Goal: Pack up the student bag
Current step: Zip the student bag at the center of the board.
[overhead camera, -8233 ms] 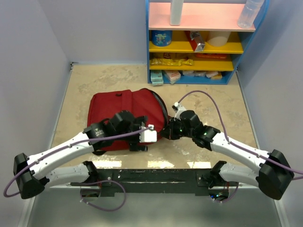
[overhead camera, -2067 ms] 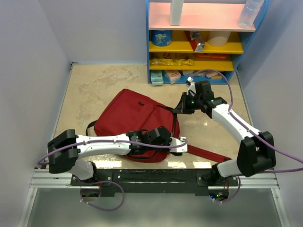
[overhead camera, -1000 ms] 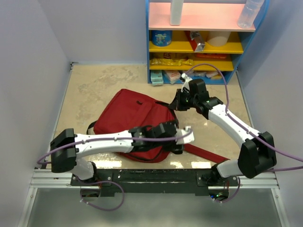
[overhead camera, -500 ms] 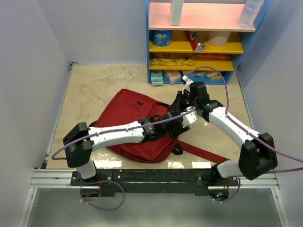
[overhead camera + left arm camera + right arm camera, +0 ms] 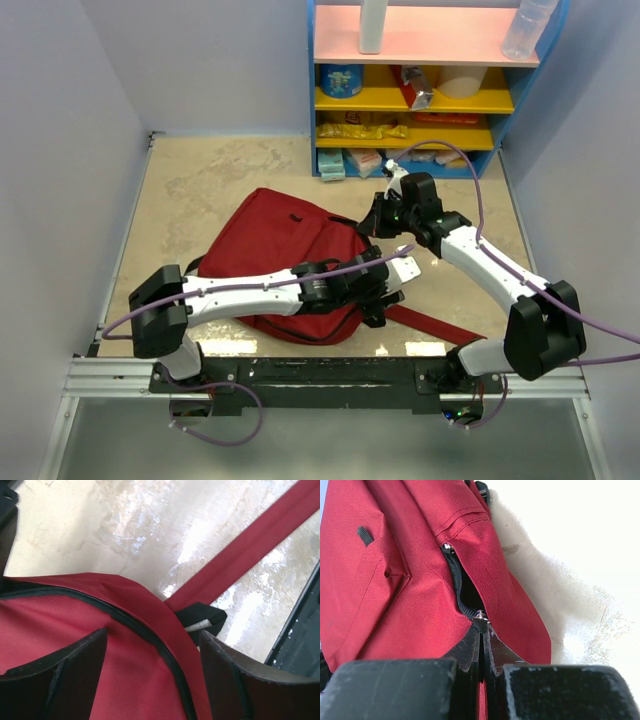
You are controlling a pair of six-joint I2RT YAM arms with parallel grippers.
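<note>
The student bag (image 5: 285,235) lies flat on the table (image 5: 200,175), in the middle of the top view, and its dark-red cloth fills the left part of the right wrist view (image 5: 395,555). A zipper on it stands partly open and shows a dark gap. At the lower end of this gap is the metal zipper pull (image 5: 480,615).

The right tool (image 5: 481,630) has its fingers pressed together and clamped on this pull, at the right edge of the bag in the top view (image 5: 372,222).

The left tool (image 5: 152,675) is over the lower right corner of the bag, its two fingers apart, with red cloth and a black zipper line between them; it grips nothing.

From this corner the red strap (image 5: 250,545) runs over the table toward the lower right, beside a black buckle (image 5: 200,617).

A coloured shelf (image 5: 420,90) stands at the top of the top view.
</note>
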